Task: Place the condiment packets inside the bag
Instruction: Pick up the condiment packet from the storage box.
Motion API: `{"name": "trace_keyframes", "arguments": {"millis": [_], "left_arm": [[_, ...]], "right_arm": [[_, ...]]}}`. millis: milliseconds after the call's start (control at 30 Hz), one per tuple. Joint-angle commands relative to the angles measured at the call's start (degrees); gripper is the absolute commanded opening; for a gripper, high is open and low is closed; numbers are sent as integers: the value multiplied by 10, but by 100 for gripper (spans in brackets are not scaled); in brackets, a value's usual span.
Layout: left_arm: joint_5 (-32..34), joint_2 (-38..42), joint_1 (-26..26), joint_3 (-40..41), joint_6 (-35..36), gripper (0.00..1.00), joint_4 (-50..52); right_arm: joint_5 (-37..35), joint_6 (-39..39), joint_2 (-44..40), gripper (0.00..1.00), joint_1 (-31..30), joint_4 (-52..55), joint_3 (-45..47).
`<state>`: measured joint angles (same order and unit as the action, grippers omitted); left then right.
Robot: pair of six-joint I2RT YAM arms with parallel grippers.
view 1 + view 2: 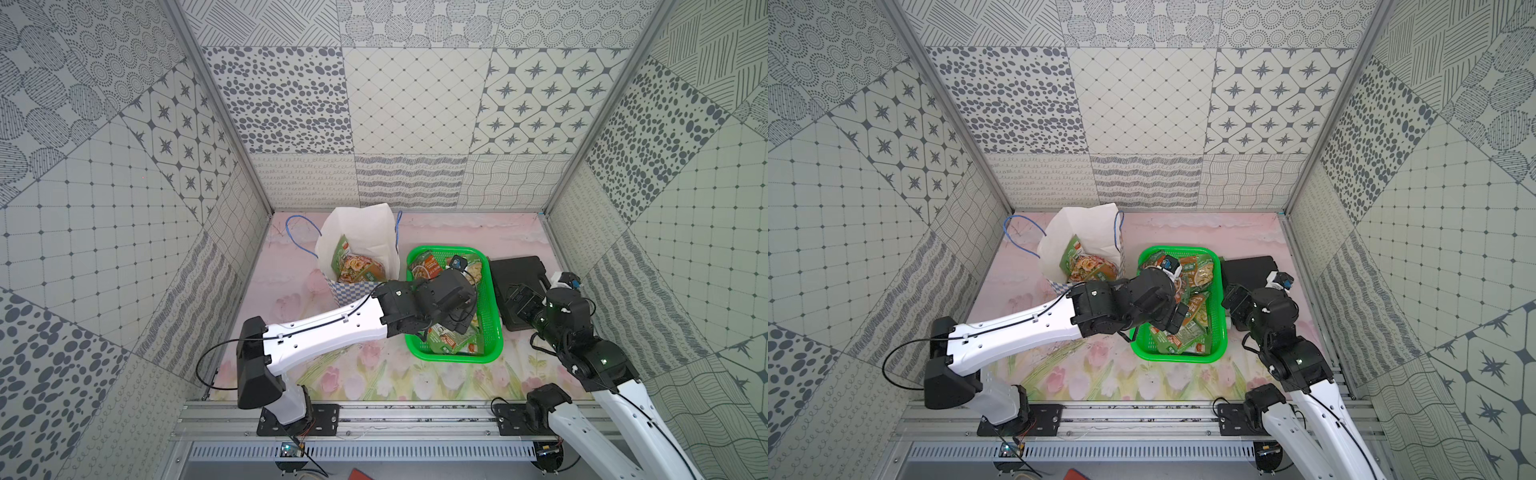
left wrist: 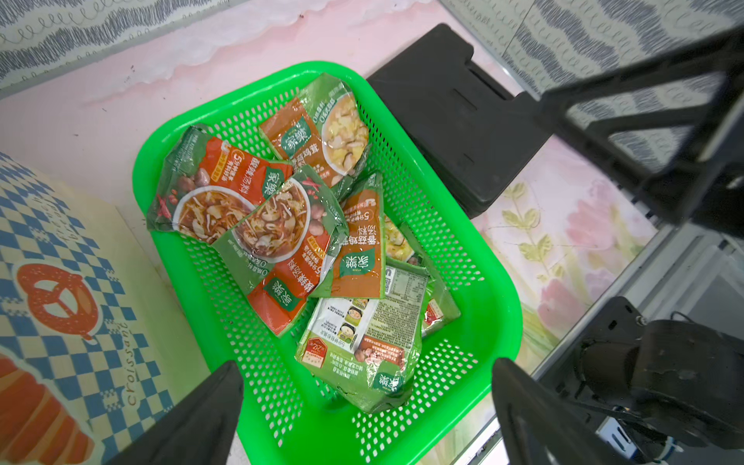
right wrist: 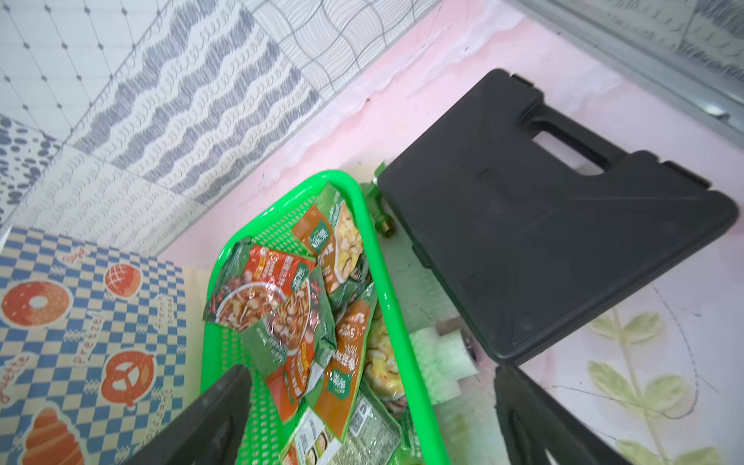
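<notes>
The left gripper (image 2: 364, 372) hangs over the basket (image 2: 503, 282) with its fingers (image 2: 217, 406) spread wide. It holds nothing, and no packet is pinched between them. Right below lies a heap of packets (image 2: 282, 225), green and orange ones overlapping, with one turned over to its pale printed back (image 2: 362, 342).

The right gripper (image 3: 370, 370) is also spread wide and holds nothing. It hovers above the basket's 3 o'clock rim and the gap beside it.

Taking 12 o'clock as the back wall in the top views, the basket (image 1: 496, 332) sits mid-table. The bag (image 1: 365, 232) stands upright at its 10 o'clock, just beside it, with its mouth open. More packets (image 1: 353, 266) are already inside, a green one leaning against the wall over a larger one with a food photo. Its blue cord handles (image 1: 299, 237) hang out at 9 and 3 o'clock.

A flat black case (image 3: 543, 249) lies at the basket's 3 o'clock, close alongside. Some small items (image 3: 439, 354) sit in the gap between them, but I cannot tell what they are.

The left arm (image 1: 332, 328) reaches in from 7 o'clock. Its forearm crosses in front of the bag's checkered band and its wrist hides the middle of the basket in both top views. The right arm (image 1: 598, 357) comes from 5 o'clock, over the case's near edge. Everything rests on a floral mat (image 1: 353, 374).
</notes>
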<state>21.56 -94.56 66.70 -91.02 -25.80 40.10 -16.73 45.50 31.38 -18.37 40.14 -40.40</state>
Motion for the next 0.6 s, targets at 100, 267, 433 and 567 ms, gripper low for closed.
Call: {"name": "trace_keyframes", "arguments": {"millis": [100, 267, 433, 567], "left_arm": [[-15, -115, -4, -54, -15, 99, 23], [-114, -182, -53, -68, -45, 99, -5], [-137, -225, -81, -93, -34, 99, -25], [-152, -277, -107, -135, -25, 91, -19]], "right_arm": [[-74, -47, -57, 97, 12, -78, 85], [-83, -99, -93, 97, 11, -103, 136], [-64, -126, -153, 97, 11, -115, 172], [-68, -131, -171, 97, 11, -121, 182]]}}
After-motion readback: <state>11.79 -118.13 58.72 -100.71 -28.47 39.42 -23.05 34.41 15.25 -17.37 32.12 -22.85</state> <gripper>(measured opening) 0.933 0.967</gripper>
